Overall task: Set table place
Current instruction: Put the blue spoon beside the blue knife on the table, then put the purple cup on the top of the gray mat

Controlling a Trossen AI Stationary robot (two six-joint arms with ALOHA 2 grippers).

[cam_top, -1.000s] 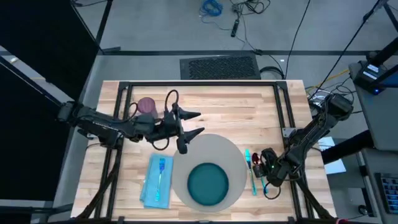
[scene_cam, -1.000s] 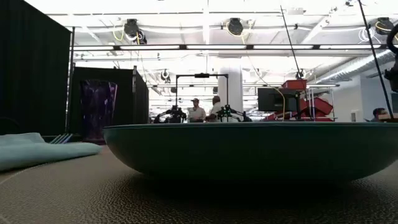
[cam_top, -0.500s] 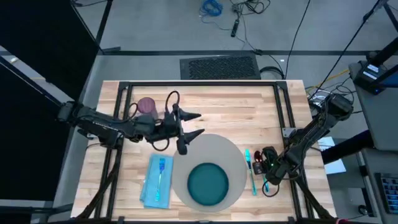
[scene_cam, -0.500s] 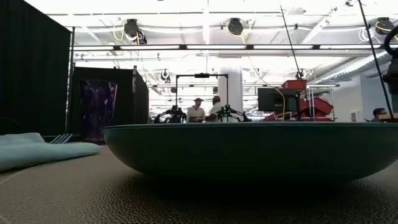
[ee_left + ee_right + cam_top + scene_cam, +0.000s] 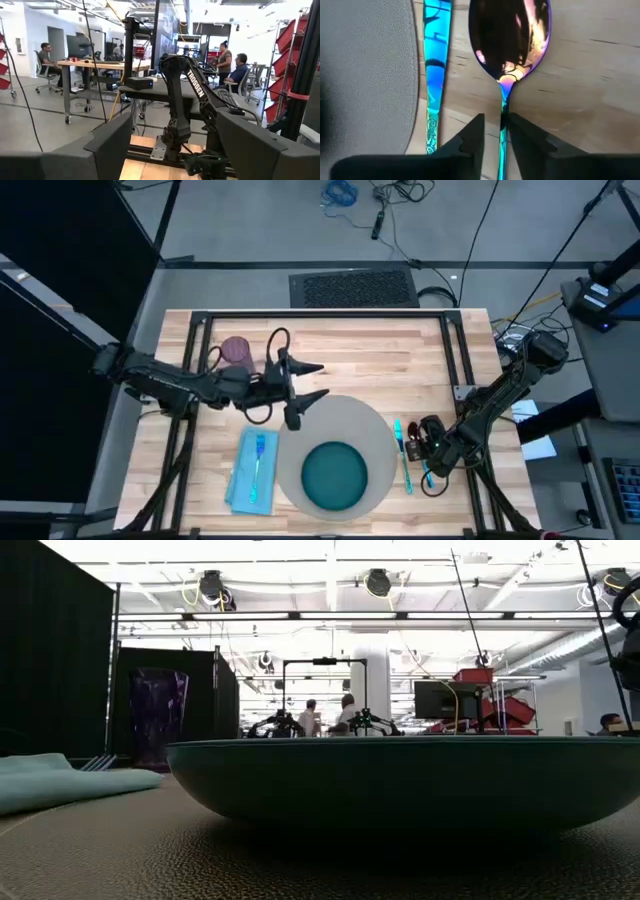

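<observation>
- As far as the pictures show, the setting is judged nearly complete: the grey placemat (image 5: 335,455) lies on the table (image 5: 400,370), and a dark teal plate (image 5: 335,477) is seated on the near part of it.
- A light blue napkin (image 5: 252,472) with a fork (image 5: 259,452) on it is laid just left of the placemat; an iridescent knife (image 5: 434,65) is set along the placemat's right edge.
- A spoon (image 5: 509,40) lies flat on the wood just beyond the knife, and the right gripper (image 5: 495,132) is seen with its fingers closed to a thin slot around the handle, so only the letting go is judged left there.
- The purple tumbler (image 5: 236,350) stands beyond the placemat's far left edge; whether it is to be moved nearer cannot be told.
- The left gripper (image 5: 312,380) hangs spread and empty over the placemat's far edge.
- The surface is pale butcher-block in a black frame; beyond it, an open workshop with desks, monitors and seated people is seen.
</observation>
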